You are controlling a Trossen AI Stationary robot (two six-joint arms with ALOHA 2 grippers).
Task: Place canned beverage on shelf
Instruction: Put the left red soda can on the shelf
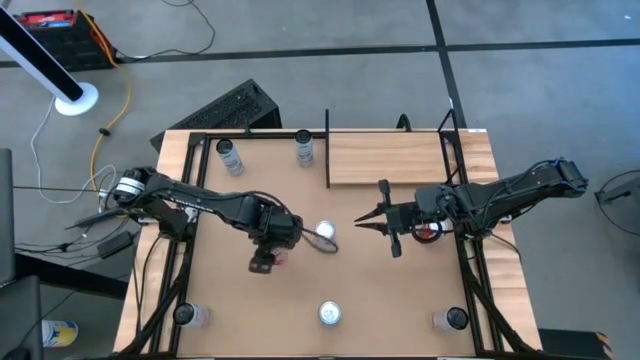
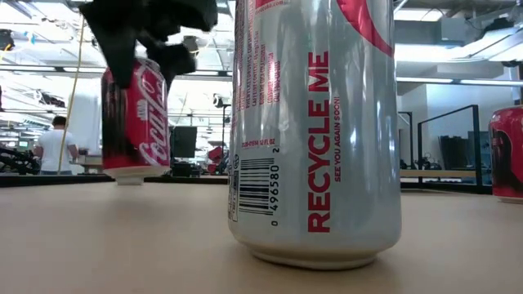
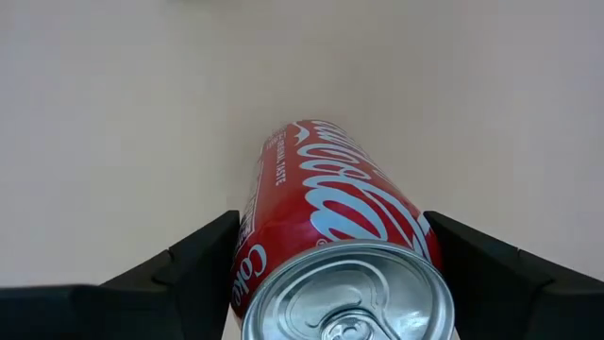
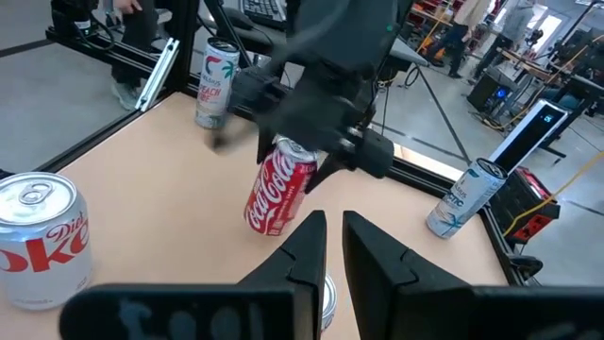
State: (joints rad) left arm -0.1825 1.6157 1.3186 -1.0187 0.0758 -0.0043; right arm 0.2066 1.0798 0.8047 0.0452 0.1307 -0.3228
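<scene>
A red Coca-Cola can [image 3: 330, 203] hangs just above the brown tabletop left of centre, with my left gripper [image 1: 268, 258] shut on it from above. In the low view the can [image 2: 135, 122] is clear of the table. The shelf [image 1: 390, 158] is a pale wooden board at the far right, with a black upright bar [image 1: 327, 150] on its left edge. My right gripper [image 1: 362, 222] hovers shut near the table's middle, right of the red can, and holds nothing. My left gripper pinches the red can's side wall just below its top rim [image 3: 247, 247] between its two fingers. The fingers come from above, pointing steeply down. The can hangs below them, lifted clear of the table and slightly tilted [image 4: 278, 189].
A silver can [image 1: 325, 235] stands between the two grippers, and another [image 1: 330, 313] stands near the front edge. Two cans [image 1: 229, 155] [image 1: 305, 148] stand at the far left, more at the near corners, and a red one [image 1: 430, 230] under the right arm.
</scene>
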